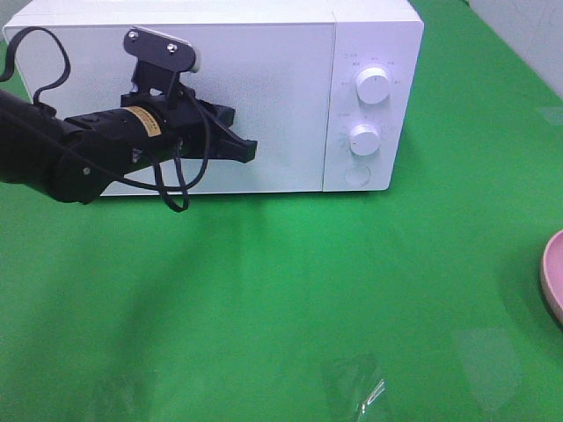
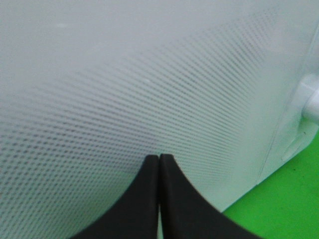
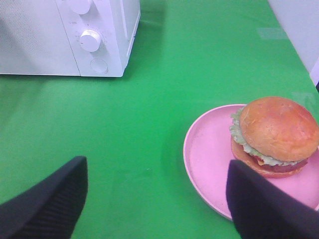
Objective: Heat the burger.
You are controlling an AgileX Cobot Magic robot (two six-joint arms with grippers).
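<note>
Exterior high: left gripper [image 1: 246, 149], jaws shut and empty, is hovering before the closed microwave [image 1: 264, 53] door, tip pointing toward 3 o'clock. Plate [image 1: 554, 277] rim is showing at the 3 o'clock edge; burger is out of view here.

Left wrist: closed fingertips [image 2: 149, 172] are sitting close to the door mesh; contact uncertain.

Right wrist: right gripper [image 3: 154, 199] is gaping wide, holding nothing. Burger [image 3: 274, 134] is resting on the plate, right of the microwave.

Judgement: door-opening step; next move needs the release button [image 1: 357, 175] pressed.
</note>
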